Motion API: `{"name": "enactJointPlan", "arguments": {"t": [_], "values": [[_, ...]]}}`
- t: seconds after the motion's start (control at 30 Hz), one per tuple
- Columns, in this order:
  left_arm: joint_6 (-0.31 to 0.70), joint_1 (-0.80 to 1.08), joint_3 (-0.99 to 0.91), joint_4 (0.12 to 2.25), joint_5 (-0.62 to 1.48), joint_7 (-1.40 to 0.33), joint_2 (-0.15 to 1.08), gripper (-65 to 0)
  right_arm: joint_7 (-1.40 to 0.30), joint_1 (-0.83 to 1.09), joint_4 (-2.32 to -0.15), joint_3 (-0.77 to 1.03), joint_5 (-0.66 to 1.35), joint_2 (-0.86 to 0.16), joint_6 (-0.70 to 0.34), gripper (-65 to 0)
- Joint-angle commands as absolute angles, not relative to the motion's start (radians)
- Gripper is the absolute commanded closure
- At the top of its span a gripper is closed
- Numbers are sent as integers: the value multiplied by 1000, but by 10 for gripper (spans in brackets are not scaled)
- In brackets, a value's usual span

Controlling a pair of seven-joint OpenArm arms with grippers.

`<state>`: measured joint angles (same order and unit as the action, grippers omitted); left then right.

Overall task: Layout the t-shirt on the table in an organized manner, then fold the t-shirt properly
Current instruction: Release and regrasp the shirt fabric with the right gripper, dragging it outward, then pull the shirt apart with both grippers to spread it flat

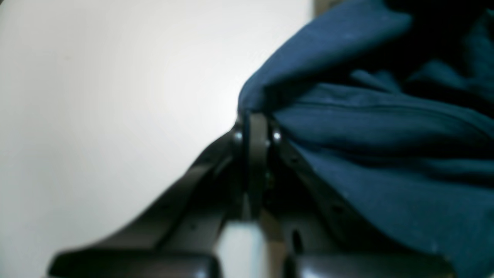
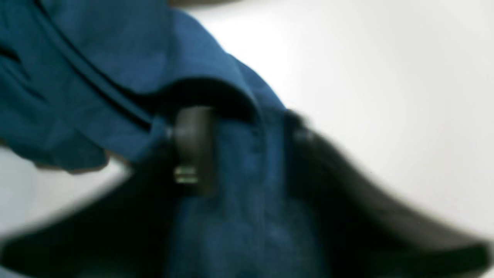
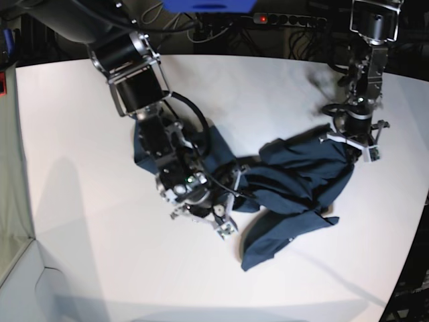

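Note:
The dark navy t-shirt (image 3: 295, 181) lies crumpled across the middle of the white table (image 3: 80, 134). My left gripper (image 3: 354, 144) stands at its far right corner. In the left wrist view the left gripper (image 1: 254, 119) is shut, pinching an edge of the t-shirt (image 1: 386, 135) above the table (image 1: 96, 96). My right gripper (image 3: 224, 218) is low over the shirt's left part. The right wrist view is blurred. There a bunch of the t-shirt (image 2: 96, 58) fills the gap between the right gripper (image 2: 247, 135) fingers, which close on it.
A power strip with cables (image 3: 288, 19) runs behind the table's back edge. The table's curved edge (image 3: 409, 221) passes well clear of the shirt on the right. A red object (image 3: 2, 84) sits off the left side.

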<state>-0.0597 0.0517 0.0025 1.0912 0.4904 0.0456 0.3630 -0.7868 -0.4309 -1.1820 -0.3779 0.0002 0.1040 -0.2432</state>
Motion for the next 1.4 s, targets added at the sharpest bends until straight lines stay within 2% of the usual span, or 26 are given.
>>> {"name": "enactJointPlan", "arguments": {"t": [0.0,0.03,0.13,0.2,0.37,0.5,0.63,0.77,0.9,1.1,1.37], "values": [[-59,51,7,1092,495,-2,363,-2,-766,-466,-1201,-360,-2,114,-251,-50],[-59,51,7,1092,495,-2,363,-2,-766,-469,-1201,-346,-2,116,-251,0],[-58,53,7,1092,495,-2,363,-2,-765,-501,-1201,-294,-2,117,-249,-25],[-58,61,4,1092,495,-2,364,-2,-765,-524,-1201,-262,-2,117,-249,0],[-58,74,2,1099,495,-2,366,-2,-716,-610,-1201,-163,-7,110,-245,0],[-58,108,2,1104,503,-2,371,-2,-644,-707,-1196,-5,-7,73,-145,0],[-58,131,1,1104,504,-2,371,-2,-585,-808,-1118,70,-4,28,-105,0],[-56,165,1,1138,504,-2,369,-2,-544,-905,-997,74,-4,-8,-102,0],[-58,208,-1,1204,504,-2,372,-2,-516,-921,-967,74,-4,-42,-90,0],[-59,266,-1,1313,504,-2,372,-2,-489,-917,-892,74,-5,-99,67,0],[-59,389,-35,1589,504,-2,372,-5,-489,-862,-862,107,-4,-140,154,0]]}}
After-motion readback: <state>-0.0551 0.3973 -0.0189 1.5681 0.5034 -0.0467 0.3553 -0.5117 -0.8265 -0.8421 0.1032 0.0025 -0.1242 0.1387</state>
